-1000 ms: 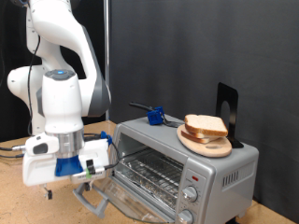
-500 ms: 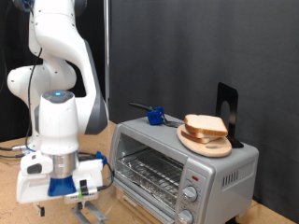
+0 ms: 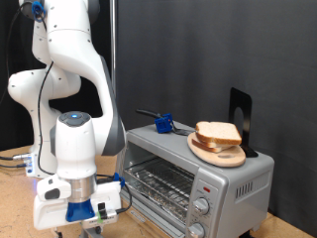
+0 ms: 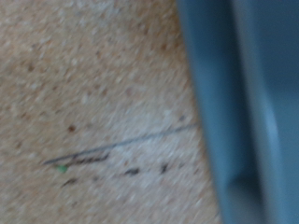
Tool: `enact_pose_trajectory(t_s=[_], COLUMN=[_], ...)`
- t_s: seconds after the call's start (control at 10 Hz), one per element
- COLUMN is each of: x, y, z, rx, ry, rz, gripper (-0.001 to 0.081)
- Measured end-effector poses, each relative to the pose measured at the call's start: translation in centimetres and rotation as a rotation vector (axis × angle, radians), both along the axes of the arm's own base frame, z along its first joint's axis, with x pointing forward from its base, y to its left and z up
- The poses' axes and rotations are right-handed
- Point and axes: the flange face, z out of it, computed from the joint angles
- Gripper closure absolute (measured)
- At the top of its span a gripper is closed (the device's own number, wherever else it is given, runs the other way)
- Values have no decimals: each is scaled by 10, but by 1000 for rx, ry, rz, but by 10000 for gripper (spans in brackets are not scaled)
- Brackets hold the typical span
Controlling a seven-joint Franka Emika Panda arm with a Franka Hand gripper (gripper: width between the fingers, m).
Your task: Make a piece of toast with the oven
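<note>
The silver toaster oven (image 3: 233, 183) stands at the exterior view's right, with its glass door (image 3: 139, 210) folded down and the wire rack (image 3: 163, 183) showing. Slices of toast (image 3: 218, 133) lie stacked on a round wooden plate (image 3: 222, 156) on top of the oven. My gripper's hand (image 3: 81, 206) is low at the bottom edge, just left of the open door; its fingers are cut off by the frame. The wrist view is blurred: speckled board (image 4: 93, 103) and a grey-blue band (image 4: 234, 103) close up. Nothing shows between the fingers.
A blue-handled tool (image 3: 165, 124) and a black stand (image 3: 241, 117) sit on the oven's top. The knobs (image 3: 203, 206) and red light (image 3: 205, 186) are on its front right. Cables (image 3: 12, 159) run along the wooden table at the left. A black curtain hangs behind.
The arm has moved almost straight down; the hand is now low above the table in front of the oven's open door.
</note>
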Motion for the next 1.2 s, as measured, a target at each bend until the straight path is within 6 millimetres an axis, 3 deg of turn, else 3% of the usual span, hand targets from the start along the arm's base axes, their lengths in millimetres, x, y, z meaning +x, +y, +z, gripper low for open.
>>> enact_pose_trajectory(t_s=[0.3, 0.8, 1.0, 1.2], x=[-20, -40, -42, -41], y=[-1, -4, 0, 10], z=[16, 76, 74, 96], rx=[78, 211, 261, 421], ry=[-19, -147, -151, -210], rz=[62, 65, 85, 171], gripper=[-2, -2, -2, -2])
